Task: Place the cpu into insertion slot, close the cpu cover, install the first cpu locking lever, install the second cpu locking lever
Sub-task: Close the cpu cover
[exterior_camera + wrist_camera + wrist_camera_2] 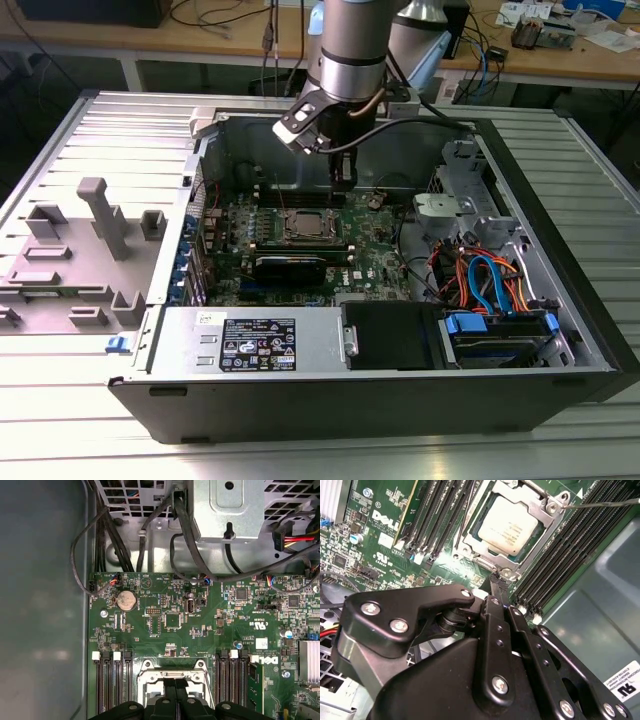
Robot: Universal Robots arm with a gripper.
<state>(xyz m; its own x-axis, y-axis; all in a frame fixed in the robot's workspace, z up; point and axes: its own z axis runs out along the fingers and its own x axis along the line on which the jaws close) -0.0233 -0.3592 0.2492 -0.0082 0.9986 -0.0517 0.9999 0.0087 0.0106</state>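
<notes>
Cpu sits in insertion slot, cpu cover down. Gripper fingers are clenched, empty, tip beside the socket corner. We'd push the locking lever steadily, clear of memory slots.

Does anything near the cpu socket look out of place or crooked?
One thing: in the second wrist view a thin lever sticks out sideways from the cover over the memory slots, not tucked down. The cpu lies flat.
</notes>
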